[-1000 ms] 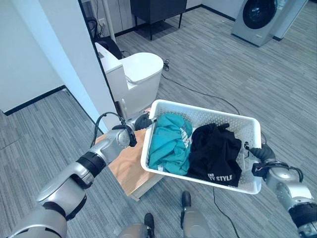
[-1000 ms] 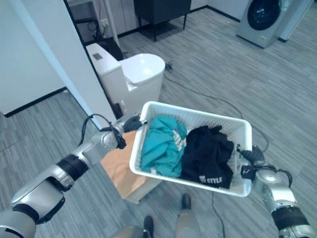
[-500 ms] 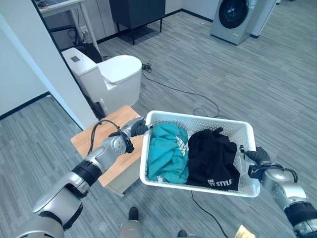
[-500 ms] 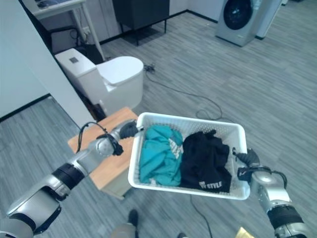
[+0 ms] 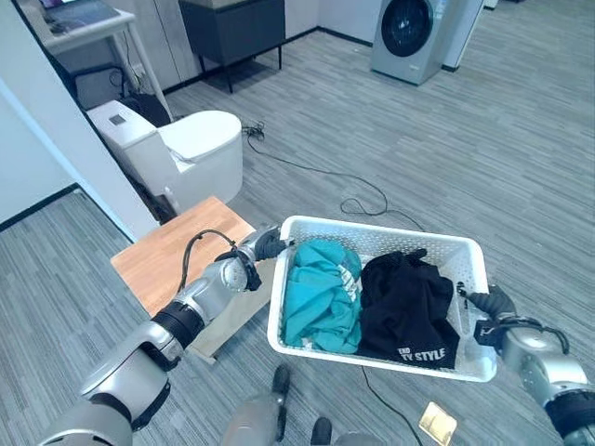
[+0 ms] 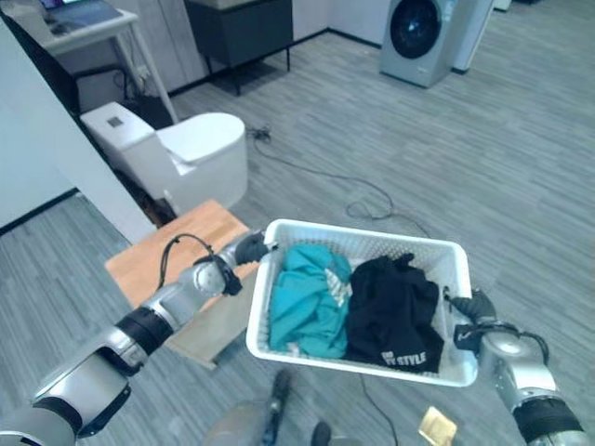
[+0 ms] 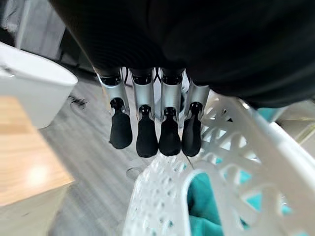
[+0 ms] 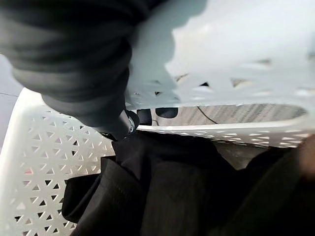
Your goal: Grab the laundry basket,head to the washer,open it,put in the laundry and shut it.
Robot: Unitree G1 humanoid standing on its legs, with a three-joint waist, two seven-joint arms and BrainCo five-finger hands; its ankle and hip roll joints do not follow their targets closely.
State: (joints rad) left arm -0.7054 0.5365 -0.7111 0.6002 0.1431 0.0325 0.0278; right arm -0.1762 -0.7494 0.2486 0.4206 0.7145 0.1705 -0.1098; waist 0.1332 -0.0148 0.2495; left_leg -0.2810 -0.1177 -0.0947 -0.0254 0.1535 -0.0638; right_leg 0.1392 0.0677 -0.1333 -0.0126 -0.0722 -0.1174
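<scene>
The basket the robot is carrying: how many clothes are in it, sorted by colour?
Teal garment: 1
Black garment: 1
Total: 2 in the white laundry basket, with the left hand and the right hand at its ends.

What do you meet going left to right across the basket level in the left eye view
wooden stool → left hand → teal garment → black garment → right hand

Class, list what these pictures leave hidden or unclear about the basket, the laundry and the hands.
- Under the teal garment and black garment: hidden by the clothes, eye views.
- Right hand grip on the basket: fingers hidden behind the rim, right wrist view.
- Left hand thumb: cut off, left wrist view.
</scene>
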